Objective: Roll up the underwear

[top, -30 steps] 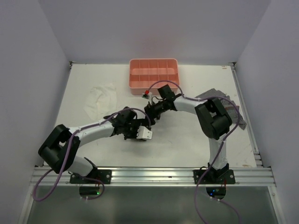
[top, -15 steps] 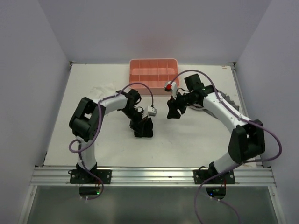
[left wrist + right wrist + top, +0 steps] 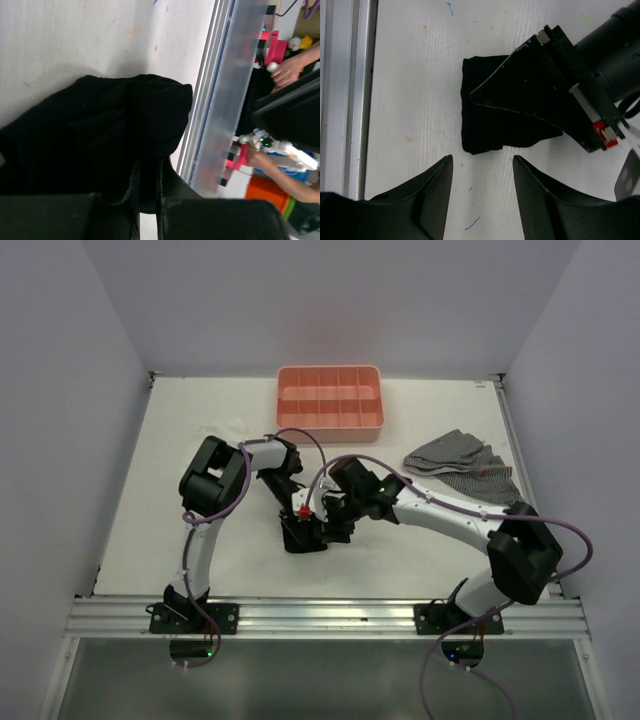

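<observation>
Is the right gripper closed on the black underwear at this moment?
No: in the right wrist view the right gripper has its fingers spread apart over the bare table, and the underwear lies beyond their tips.

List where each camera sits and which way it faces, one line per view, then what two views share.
Top external: above and behind the bases, looking down on the white table; both arms show whole.
Left wrist: on the left gripper, facing the near aluminium rail across the black fabric underwear; its fingers pinch the fabric.
Right wrist: above the table, looking straight down; its open right gripper frames the bottom edge.
Shared: right wrist and top views both show the left gripper on the underwear.
</observation>
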You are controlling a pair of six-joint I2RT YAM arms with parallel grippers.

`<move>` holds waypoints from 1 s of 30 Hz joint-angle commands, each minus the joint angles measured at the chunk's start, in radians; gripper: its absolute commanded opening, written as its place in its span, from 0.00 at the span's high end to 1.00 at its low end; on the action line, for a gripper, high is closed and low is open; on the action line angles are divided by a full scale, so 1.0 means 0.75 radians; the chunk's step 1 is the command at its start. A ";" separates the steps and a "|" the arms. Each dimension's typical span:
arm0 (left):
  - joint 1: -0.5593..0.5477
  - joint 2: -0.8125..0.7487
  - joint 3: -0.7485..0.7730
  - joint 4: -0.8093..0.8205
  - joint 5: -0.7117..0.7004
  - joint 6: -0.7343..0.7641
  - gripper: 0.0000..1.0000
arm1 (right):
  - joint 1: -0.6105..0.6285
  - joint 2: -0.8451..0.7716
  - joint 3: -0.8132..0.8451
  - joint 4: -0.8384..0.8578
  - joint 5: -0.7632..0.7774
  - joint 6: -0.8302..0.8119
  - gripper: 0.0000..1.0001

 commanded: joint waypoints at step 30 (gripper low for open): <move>0.050 0.078 -0.117 0.307 -0.398 0.002 0.78 | 0.196 0.364 -0.161 0.562 0.147 -0.099 0.72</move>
